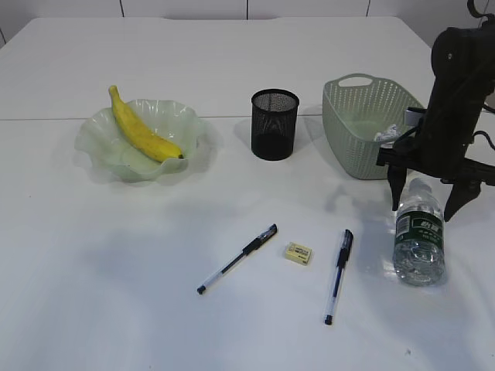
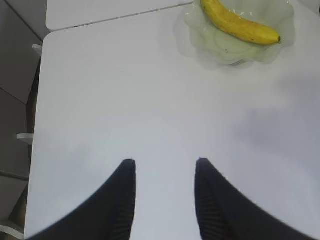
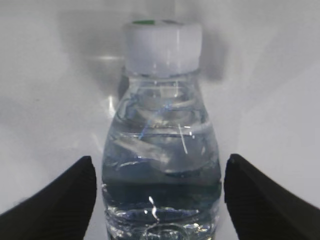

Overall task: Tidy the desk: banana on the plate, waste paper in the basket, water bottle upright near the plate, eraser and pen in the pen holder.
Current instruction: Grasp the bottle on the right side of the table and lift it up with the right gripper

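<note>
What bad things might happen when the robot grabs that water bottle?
The water bottle lies on its side, round and smooth, so it might roll or slip as the open right gripper closes on it. It also lies near the table edge, so a nudge could push it off. Carrying it to the plate might bump the pen holder.

The exterior view looks down at a slant across the table (image 1: 116, 309) from its near edge. The left wrist view looks steeply down, with the banana (image 2: 237, 24) at upper right, shared with the exterior. The right wrist view sits very close to the water bottle (image 3: 162, 150), which appears at the exterior's lower right.
</note>
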Available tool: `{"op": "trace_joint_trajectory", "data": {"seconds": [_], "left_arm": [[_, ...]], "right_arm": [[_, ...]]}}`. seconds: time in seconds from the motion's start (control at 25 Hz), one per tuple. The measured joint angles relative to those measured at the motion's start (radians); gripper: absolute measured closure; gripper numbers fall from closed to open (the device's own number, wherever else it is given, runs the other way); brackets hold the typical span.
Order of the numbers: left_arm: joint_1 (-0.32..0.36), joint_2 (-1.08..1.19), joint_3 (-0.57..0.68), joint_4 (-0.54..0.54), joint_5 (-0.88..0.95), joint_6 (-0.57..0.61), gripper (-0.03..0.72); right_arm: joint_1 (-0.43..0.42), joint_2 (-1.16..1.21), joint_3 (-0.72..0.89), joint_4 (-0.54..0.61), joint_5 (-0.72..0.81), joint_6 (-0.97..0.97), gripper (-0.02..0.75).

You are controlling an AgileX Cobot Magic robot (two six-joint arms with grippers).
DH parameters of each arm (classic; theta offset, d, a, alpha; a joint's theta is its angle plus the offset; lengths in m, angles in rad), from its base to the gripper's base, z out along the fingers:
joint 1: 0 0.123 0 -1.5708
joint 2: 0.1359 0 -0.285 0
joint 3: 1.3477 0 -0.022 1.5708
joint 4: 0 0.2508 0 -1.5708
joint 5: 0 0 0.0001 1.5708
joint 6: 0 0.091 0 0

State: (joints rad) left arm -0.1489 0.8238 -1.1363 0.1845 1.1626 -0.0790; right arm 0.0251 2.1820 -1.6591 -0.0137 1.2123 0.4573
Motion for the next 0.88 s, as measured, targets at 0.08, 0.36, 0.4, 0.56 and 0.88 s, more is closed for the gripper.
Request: {"op": "trace_joint_trajectory", "data": {"seconds": [0.08,0.36,0.4,0.56,0.88], "left_arm": [[0.0,0.0,0.0,0.0,0.0,0.0,0.412],[0.0,0.0,0.0,0.0,0.0,0.0,0.412],[0.0,0.0,0.0,0.0,0.0,0.0,0.412],[0.0,0.0,0.0,0.0,0.0,0.0,0.412],[0.0,0.0,0.0,0.0,0.0,0.0,0.412]], "right_arm": [[0.0,0.0,0.0,-0.002,0.0,0.0,0.151],[0.0,0.0,0.0,-0.012,0.0,0.0,0.151],[0.0,0.0,0.0,-0.012,0.0,0.0,0.151],[0.0,0.001,0.0,-0.016,0.0,0.0,0.151],[0.0,0.018,0.0,-0.006,0.0,0.0,0.155]]}}
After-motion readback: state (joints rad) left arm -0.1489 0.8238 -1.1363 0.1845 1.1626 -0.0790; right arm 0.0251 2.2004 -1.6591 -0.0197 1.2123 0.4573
